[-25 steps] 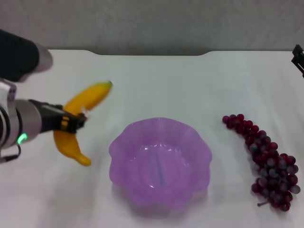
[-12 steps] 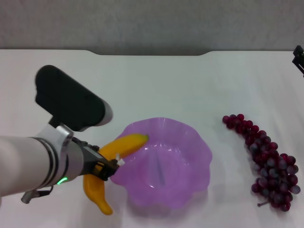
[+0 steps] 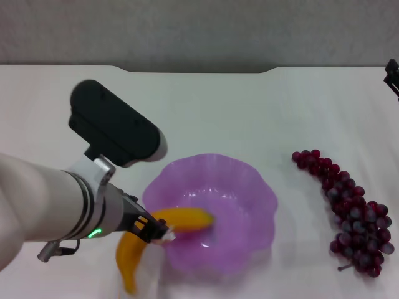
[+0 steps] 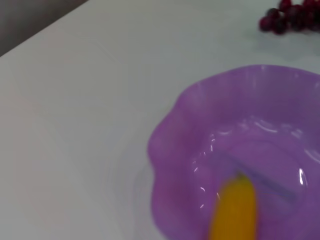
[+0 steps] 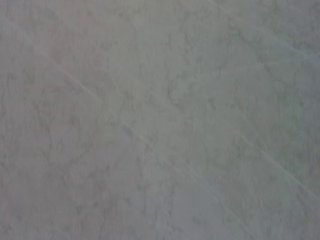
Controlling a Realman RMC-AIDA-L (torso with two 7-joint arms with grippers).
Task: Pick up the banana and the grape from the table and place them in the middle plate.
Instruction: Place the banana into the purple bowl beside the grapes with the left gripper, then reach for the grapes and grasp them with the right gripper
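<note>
My left gripper [image 3: 153,229] is opening around the orange-yellow banana [image 3: 187,219] at the near left rim of the purple scalloped middle plate [image 3: 246,180]. One end of the banana reaches over the plate's inside, the other hangs outside the rim toward the table's front. In the left wrist view the banana [image 4: 235,210] points into the plate [image 4: 180,130]. The grape [image 3: 349,208], a long dark red bunch, lies on the white table [image 3: 206,106] to the right of the plate. My right gripper [image 3: 391,75] shows only as a dark piece at the far right edge.
The table's notched back edge [image 3: 199,70] runs along the far side. The right wrist view holds only a plain grey surface.
My left arm has carried the banana from the table's left side to the plate and lowered it, so its tip now lies over the plate's inside. The grape has not moved.
</note>
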